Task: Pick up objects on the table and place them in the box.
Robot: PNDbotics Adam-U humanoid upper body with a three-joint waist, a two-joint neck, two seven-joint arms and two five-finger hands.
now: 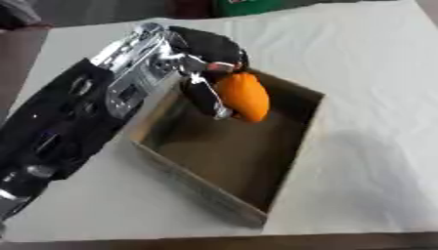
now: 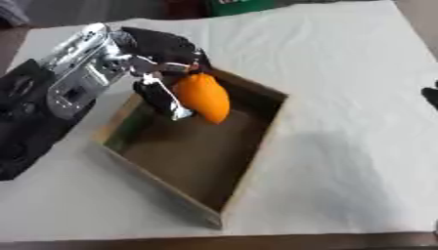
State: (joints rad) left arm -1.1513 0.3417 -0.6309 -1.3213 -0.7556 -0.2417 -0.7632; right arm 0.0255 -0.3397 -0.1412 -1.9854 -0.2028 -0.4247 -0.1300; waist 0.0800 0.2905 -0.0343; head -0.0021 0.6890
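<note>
Left arm (image 1: 60,132) over the white worktop (image 1: 368,97), holding an orange thing above the box.
The arm comes in from the lower left, black with silver joints. The open cardboard box (image 1: 201,190) sits askew on the worktop, brown inside. The left hand (image 1: 201,56) hangs over the box's far end, fingers curled round the orange thing (image 1: 244,97), which is above the box floor. A dark bit of the right hand (image 2: 430,96) shows at the right edge; its fingers cannot be made out.

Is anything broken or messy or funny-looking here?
Nothing looks broken or spilled. The cardboard box lies askew on the white cloth, and that cloth is a bit wrinkled. The left hand holds an orange object over the box, which otherwise looks empty.
</note>
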